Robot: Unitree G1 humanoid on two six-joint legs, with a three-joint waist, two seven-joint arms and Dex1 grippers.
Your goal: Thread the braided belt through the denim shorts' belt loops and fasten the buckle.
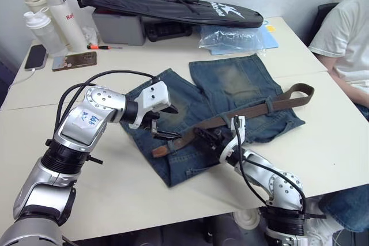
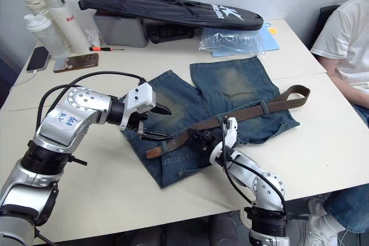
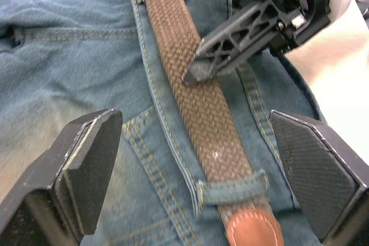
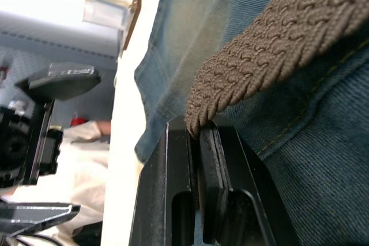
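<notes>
The denim shorts [image 1: 230,82] lie flat on the white table, waistband toward me. The braided belt [image 1: 253,110] runs along the waistband under belt loops [image 3: 233,185], and its tan leather end [image 1: 160,151] pokes out on the left. The belt's far end folds back off the shorts at the right [image 1: 302,90]. The buckle is out of view. My left gripper [image 1: 164,124] hovers open just above the tan end, its fingers [image 3: 78,168] straddling the belt. My right gripper [image 1: 209,136] is shut on the belt's edge [image 4: 271,56] mid-waistband.
A person in a white shirt [image 1: 346,33] sits at the table's right edge. Along the back stand a black bag [image 1: 173,7], a grey box [image 1: 118,27], bottles [image 1: 46,18], two phones [image 1: 36,57], and a plastic bag [image 1: 236,38].
</notes>
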